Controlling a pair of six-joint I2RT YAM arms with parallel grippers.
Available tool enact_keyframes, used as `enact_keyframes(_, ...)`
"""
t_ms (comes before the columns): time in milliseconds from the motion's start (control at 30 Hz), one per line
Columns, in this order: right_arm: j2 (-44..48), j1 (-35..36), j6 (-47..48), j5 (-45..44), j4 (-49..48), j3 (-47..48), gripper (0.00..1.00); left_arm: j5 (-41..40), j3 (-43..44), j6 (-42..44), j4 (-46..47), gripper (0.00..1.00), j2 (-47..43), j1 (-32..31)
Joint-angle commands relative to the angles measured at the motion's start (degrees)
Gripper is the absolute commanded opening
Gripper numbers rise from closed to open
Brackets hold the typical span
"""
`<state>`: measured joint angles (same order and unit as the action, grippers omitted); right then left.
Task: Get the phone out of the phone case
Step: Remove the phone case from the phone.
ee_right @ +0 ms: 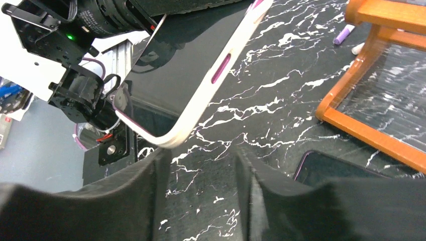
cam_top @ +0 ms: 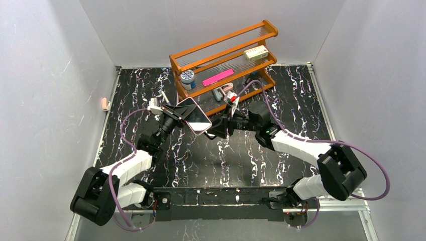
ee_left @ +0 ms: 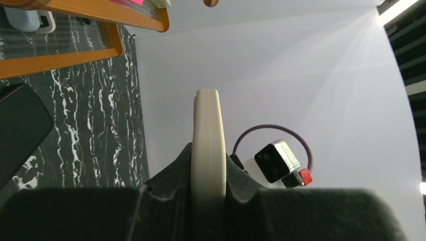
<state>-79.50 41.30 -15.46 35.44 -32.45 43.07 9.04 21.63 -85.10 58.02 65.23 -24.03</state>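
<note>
My left gripper is shut on the cream phone case and holds it above the table. In the left wrist view the case stands edge-on between the pads of that gripper. The phone shows as a dark glossy screen inside the cream rim, which has a purple button. At the near corner, a thin purple edge stands slightly off the rim. My right gripper is open just below that corner with only table between its fingers. It sits right of the case.
An orange wooden shelf rack with small items stands behind the grippers, its base close on the right. A dark flat slab with a purple edge lies on the marbled table near the rack. White walls enclose the table.
</note>
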Motion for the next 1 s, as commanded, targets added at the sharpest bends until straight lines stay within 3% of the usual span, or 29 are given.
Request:
enact_keyframes(0, 5.4, -0.9, -1.3, -1.5, 0.6, -2.0, 0.64, 11.6, 2.8, 3.4, 3.4, 0.0, 0.1, 3.8)
enact_keyframes(267, 9.1, -1.0, -2.4, 2.0, 3.5, -3.1, 0.87, 22.6, 6.4, 9.6, 2.3, 0.0, 0.6, 8.6)
enact_keyframes(633, 2.2, -0.9, 0.1, 15.1, 5.6, 6.3, 0.81, 32.8, 11.7, 12.8, 1.7, 0.0, 2.5, 8.6)
enact_keyframes(967, -3.2, -0.9, 0.9, 21.2, 5.3, 12.3, 0.56, 35.2, 13.1, 12.3, 1.7, 0.0, 1.7, 8.6)
